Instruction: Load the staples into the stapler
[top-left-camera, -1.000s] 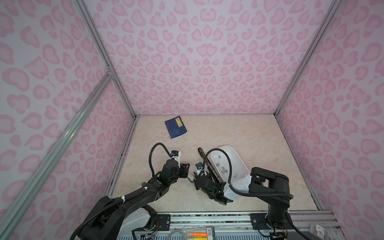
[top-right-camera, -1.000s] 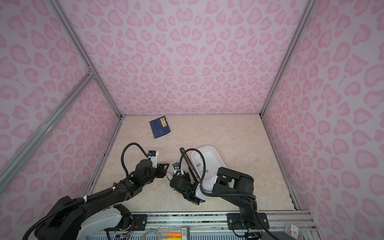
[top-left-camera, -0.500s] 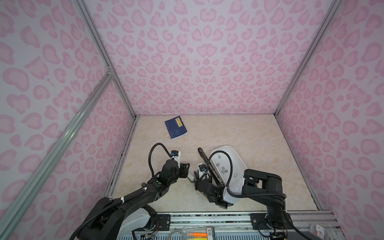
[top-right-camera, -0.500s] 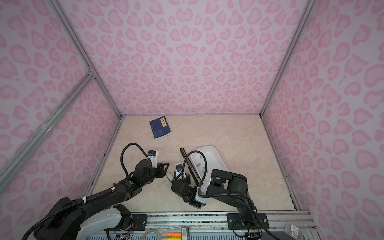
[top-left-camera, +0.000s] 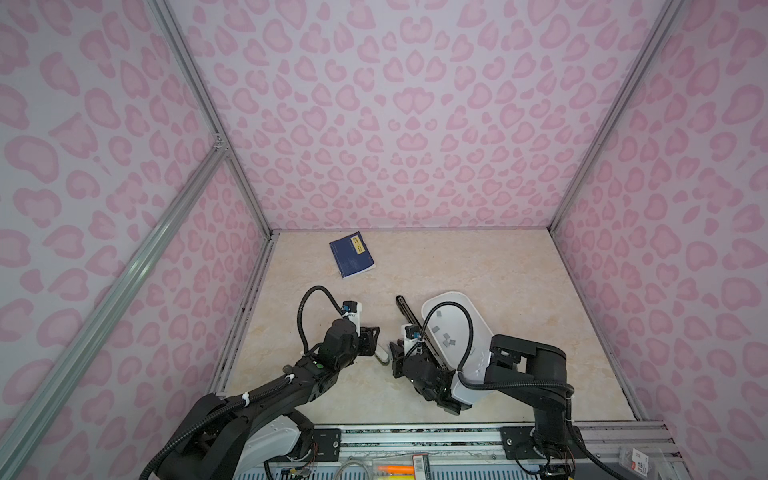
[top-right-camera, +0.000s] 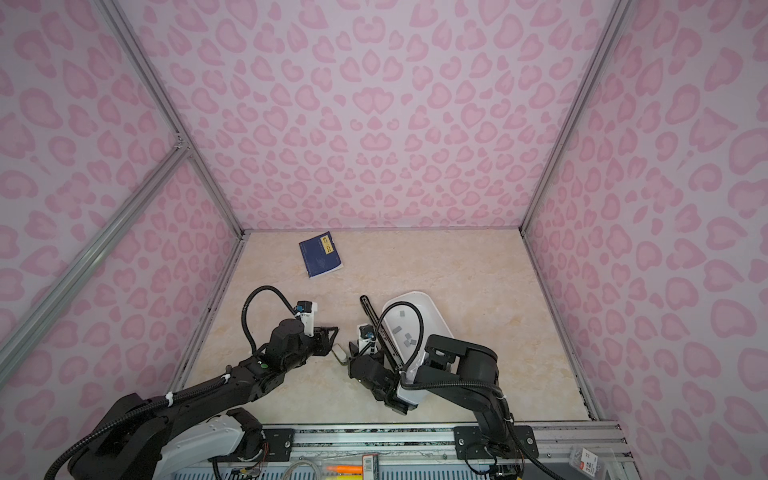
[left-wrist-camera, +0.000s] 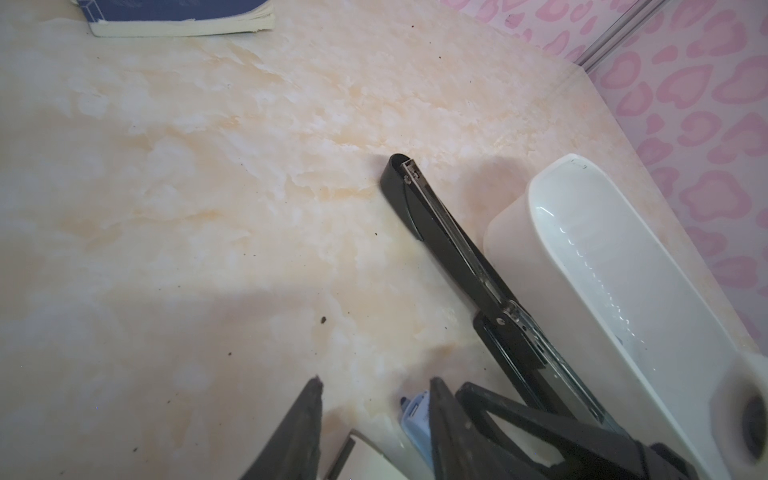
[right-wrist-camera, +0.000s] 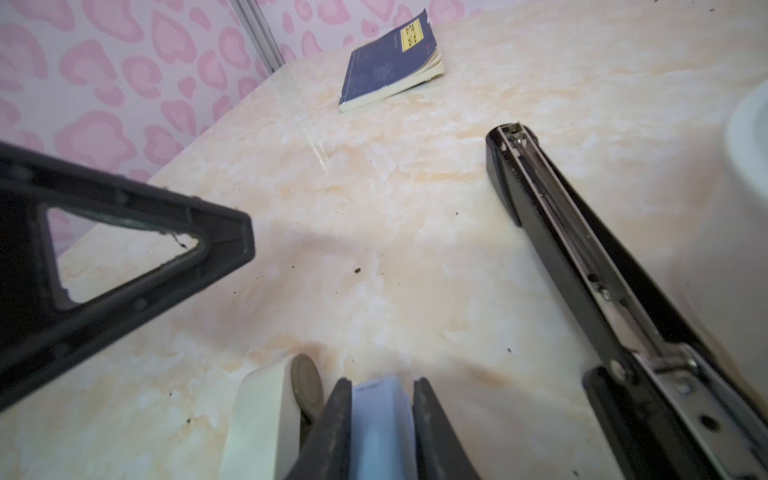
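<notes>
— Gripping anything?
— Right jaws (right-wrist-camera: 381, 384) clamp the small stapler (right-wrist-camera: 380, 424); left jaws (left-wrist-camera: 376, 380), unclear. Staples (top-left-camera: 446, 338) lie in the tray (top-left-camera: 449, 316), its rim near the right jaws. Open desk (top-left-camera: 478, 266) ahead. Tray and book (top-left-camera: 351, 253) haven't moved.

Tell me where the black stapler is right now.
In both top views the black stapler lies opened flat on the table, alongside the left rim of the white tray, just beyond the right gripper.
</notes>
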